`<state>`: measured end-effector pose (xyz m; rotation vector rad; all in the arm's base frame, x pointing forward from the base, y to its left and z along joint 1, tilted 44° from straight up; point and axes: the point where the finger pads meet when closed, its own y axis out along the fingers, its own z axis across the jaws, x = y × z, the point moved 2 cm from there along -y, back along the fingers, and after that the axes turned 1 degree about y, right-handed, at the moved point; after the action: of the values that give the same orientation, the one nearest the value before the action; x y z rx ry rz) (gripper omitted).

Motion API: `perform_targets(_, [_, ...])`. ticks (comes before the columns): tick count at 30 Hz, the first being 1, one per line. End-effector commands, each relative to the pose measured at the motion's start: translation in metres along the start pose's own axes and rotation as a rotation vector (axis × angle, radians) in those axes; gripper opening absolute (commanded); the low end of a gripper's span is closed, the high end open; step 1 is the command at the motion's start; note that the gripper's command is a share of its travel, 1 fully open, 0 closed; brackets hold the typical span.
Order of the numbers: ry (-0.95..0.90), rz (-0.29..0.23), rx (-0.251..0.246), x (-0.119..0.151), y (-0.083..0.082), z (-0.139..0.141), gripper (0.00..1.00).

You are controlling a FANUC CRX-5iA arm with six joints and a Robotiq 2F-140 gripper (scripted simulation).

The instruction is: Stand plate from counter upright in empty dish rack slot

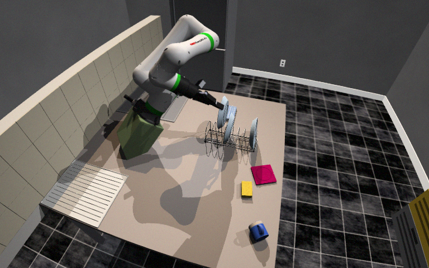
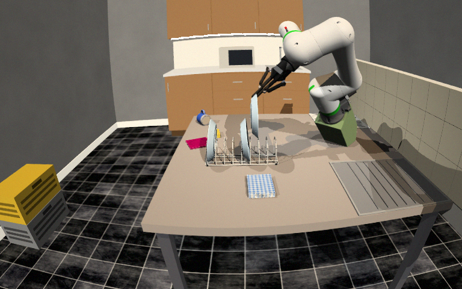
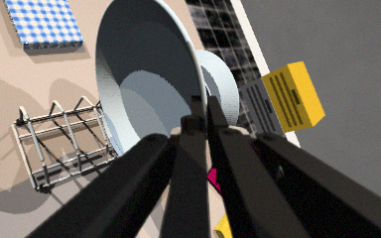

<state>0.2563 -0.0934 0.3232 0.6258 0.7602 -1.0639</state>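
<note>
My gripper (image 1: 222,106) (image 2: 255,95) (image 3: 202,111) is shut on the upper rim of a pale blue plate (image 1: 222,116) (image 2: 254,116) (image 3: 128,55), which hangs nearly upright. Its lower edge appears close to the wire tops in the exterior view; the exact gap cannot be told. The wire dish rack (image 1: 205,140) (image 2: 242,164) (image 3: 25,156) stands on the counter below. One plate (image 1: 229,128) (image 2: 244,139) stands in it near the middle, just beside the held plate in view. Another plate (image 1: 253,133) (image 2: 211,139) stands at the rack's outer end. The held plate hides part of the rack in the wrist view.
A blue checked cloth (image 1: 232,111) (image 2: 260,185) (image 3: 46,22) lies near the rack. A magenta cloth (image 1: 263,174) (image 2: 196,142), a yellow sponge (image 1: 246,188) and a blue mug (image 1: 258,231) (image 2: 202,118) lie beyond its other side. Several empty slots show between the rack wires.
</note>
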Motion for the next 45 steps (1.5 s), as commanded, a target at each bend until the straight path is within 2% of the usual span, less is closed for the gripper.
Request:
perform_targets(1, [0.0,0.0,0.0,0.0,0.0,0.0,0.1])
perform_targets(29, [-0.001,0.0,0.0,0.014,0.017,-0.017,0.1])
perform_targets(45, [-0.001,0.0,0.0,0.015,0.018,-0.018,0.1])
